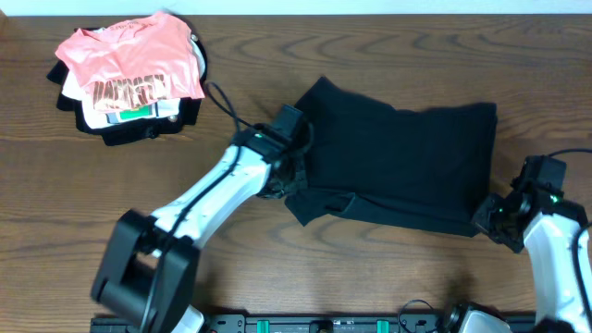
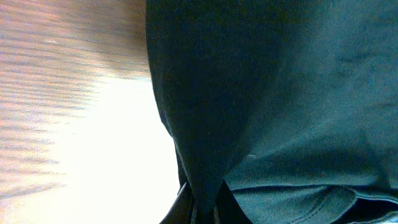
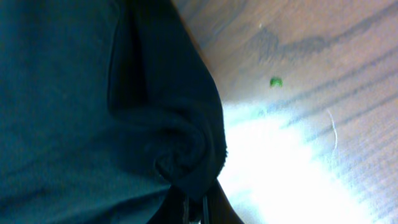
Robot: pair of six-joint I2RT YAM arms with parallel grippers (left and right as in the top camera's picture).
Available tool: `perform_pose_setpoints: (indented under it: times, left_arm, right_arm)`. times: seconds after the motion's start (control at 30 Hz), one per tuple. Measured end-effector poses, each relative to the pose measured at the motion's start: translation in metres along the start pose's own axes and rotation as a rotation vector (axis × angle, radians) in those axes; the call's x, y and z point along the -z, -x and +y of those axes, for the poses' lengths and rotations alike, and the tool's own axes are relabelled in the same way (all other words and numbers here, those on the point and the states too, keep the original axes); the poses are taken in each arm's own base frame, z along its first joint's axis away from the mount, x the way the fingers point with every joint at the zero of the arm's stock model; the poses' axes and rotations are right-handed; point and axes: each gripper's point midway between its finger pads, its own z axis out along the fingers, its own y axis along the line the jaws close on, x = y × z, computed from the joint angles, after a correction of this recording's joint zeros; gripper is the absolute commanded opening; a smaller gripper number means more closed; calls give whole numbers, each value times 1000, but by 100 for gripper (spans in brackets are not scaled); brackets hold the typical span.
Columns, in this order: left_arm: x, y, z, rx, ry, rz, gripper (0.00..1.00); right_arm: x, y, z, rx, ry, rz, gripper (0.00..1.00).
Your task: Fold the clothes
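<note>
The garment [image 1: 407,157] is limp, light and wrinkly. The left hand [image 2: 200,208] pinches its edge; the right hand [image 3: 196,205] pinches the opposite corner. Grip hems; fabric between the hands will likely sag.

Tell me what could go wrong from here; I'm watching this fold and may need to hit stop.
Both jaws pinch only bunched edges of the black garment; the limp fabric could slip from either during a lift. Its corner is rumpled beside the left jaws, so folding now may trap creases. A far sweep toward the back left could hit the pile of clothes.
</note>
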Motion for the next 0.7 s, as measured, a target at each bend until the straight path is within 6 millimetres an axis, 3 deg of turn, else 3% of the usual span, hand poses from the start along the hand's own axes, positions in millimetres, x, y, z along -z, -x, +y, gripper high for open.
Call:
perform_pose_setpoints:
  times: [0.17, 0.47, 0.57, 0.7]
  left_arm:
    - [17, 2, 11, 2, 4, -13, 6]
    - [22, -11, 29, 3, 77, 27, 6]
    - [22, 2, 23, -6, 57, -33, 6]
    - [25, 37, 5, -25, -1, -183, 6]
  right_arm:
    - [13, -11, 0, 21, 22, 8, 1]
    - [15, -18, 5, 27, 51, 30, 1]
    - [15, -5, 10, 35, 72, -20, 1]
    - [18, 21, 20, 42, 115, -128, 1]
